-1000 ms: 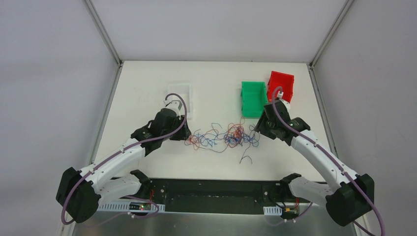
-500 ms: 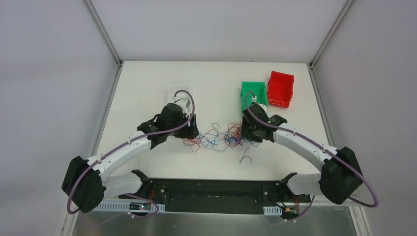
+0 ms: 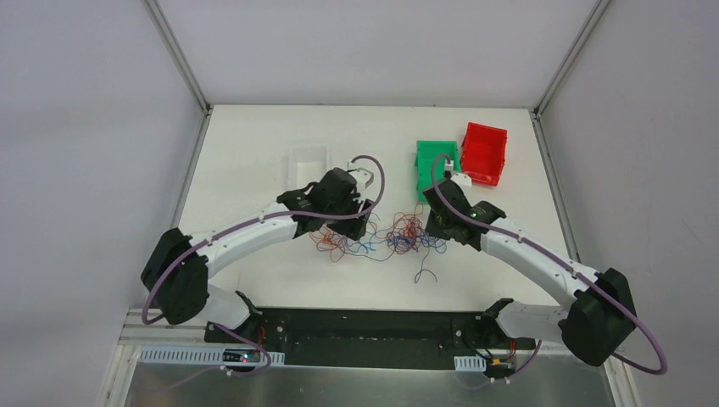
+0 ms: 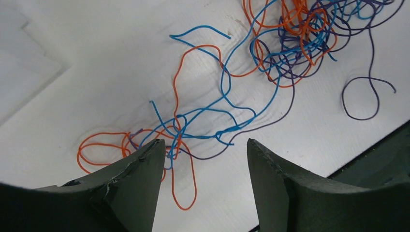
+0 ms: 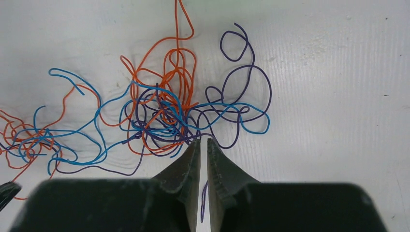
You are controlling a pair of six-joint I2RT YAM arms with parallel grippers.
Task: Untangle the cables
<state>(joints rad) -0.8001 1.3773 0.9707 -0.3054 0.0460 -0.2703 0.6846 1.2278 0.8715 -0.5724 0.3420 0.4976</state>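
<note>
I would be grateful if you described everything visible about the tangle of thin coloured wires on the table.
The tangle of thin red-orange, blue and dark purple wires lies flat on the white table, curly and looping, knotted densest at its right end. One dark strand trails towards the near edge. The open left gripper straddles its left loops; the right gripper is nearly shut and empty above the tangle.

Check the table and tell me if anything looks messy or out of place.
The cables lie knotted in one heap, with one dark strand lying apart on its near side. The red bin sits askew beside the green bin.
</note>
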